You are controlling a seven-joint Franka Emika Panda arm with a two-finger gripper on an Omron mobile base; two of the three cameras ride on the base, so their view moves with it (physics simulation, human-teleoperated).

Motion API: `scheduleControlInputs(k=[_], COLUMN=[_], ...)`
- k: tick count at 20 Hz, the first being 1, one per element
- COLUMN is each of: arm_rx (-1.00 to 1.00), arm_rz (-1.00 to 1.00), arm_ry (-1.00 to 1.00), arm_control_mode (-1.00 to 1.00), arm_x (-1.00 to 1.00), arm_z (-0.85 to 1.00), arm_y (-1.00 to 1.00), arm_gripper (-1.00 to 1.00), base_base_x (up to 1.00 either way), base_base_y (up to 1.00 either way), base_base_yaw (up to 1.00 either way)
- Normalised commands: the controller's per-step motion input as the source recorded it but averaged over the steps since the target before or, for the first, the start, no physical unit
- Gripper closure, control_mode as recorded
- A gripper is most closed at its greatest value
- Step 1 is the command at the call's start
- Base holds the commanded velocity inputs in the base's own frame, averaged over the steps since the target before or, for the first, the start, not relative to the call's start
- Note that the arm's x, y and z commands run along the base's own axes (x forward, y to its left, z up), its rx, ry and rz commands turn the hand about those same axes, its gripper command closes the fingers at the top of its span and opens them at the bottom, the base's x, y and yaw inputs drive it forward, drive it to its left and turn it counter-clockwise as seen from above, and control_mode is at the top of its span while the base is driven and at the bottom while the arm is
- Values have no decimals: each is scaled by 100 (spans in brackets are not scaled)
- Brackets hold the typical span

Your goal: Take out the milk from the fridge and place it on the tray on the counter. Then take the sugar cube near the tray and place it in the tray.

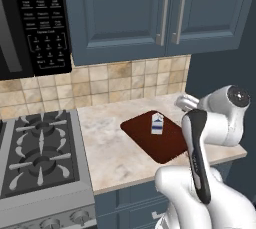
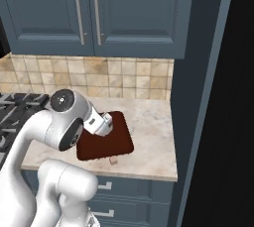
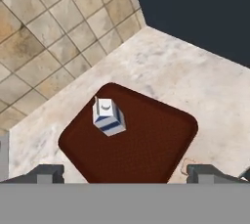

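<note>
Hovering with gripper (image 3: 125, 174) wide open, empty; milk (image 3: 108, 117) standing on tray (image 3: 146, 149) (first step done). Next: reaching for sugar cube (image 2: 113, 161), lower centre, on surface (image 2: 154, 141).

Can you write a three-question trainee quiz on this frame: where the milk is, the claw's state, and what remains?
1. True or false: the milk stands upright on the tray.
2. Multiple choice: the claw is A) shut on the milk, B) open and holding nothing, C) shut on the sugar cube.
3. Short answer: where does the sugar cube lie relative to the tray?

Key:
1. True; the carton stands on the tray, free of the claw.
2. B; the fingertips stand wide apart above the tray with nothing between them.
3. On the counter, just off the tray's front edge, not yet on the tray.
</note>
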Motion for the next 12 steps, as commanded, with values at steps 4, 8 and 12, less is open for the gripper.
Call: scheduleControlInputs(k=[4,8,12], arm_rx=[-1,-3,-17], arm_rz=[0,4,24], arm_ry=[-2,0,16], arm_control_mode=[-100,-100,-100], arm_x=[-97,-83,-1], arm_z=[18,7,3], arm_y=[0,0,1], arm_gripper=[-100,-100,-100], base_base_x=[0,0,0], base_base_y=[0,0,0], base_base_yaw=[0,0,0])
